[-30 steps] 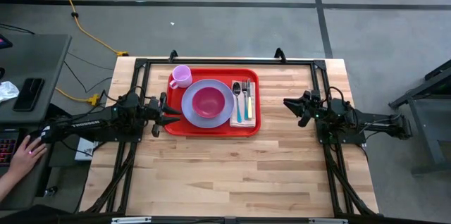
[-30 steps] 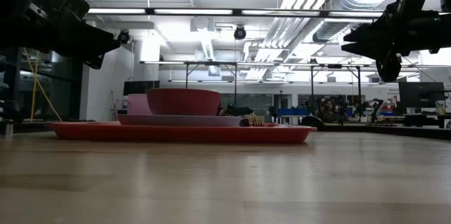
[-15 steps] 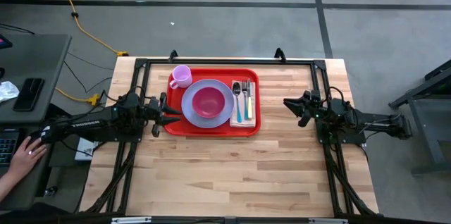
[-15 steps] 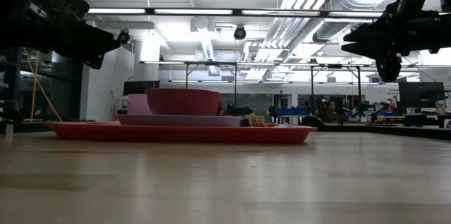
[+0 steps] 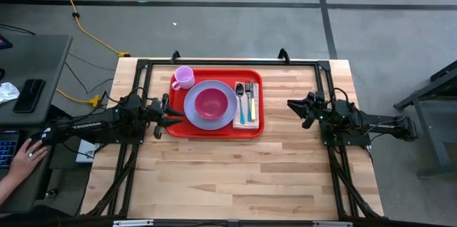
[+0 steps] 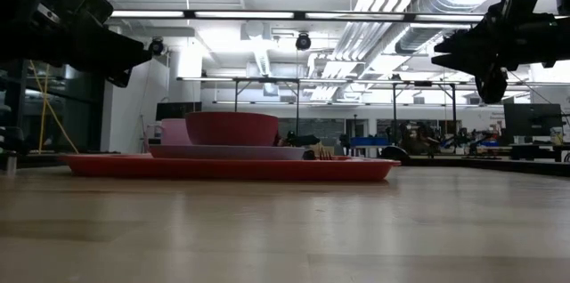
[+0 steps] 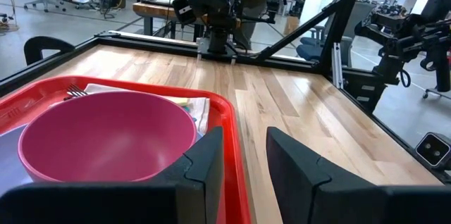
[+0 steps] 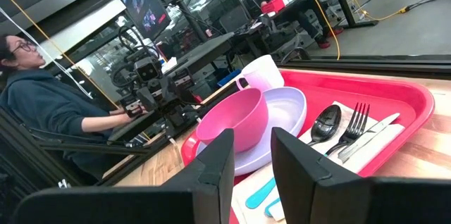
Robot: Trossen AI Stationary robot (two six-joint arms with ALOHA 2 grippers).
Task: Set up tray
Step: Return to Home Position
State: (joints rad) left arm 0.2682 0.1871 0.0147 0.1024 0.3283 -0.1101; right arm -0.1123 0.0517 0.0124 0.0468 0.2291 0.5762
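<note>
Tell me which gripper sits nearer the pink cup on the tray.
Left. The left gripper hovers by the tray's left edge, close to the pink cup in that corner; the right gripper hovers beyond the tray's opposite edge.

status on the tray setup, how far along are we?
Done: the red tray carries the lavender plate with the pink bowl on it, the pink cup at a corner, and the napkin with spoon, fork and knife. In hand: nothing; the left end effector and right end effector sit open and empty at the tray's two short ends. Left: probably just parking the arms.
</note>
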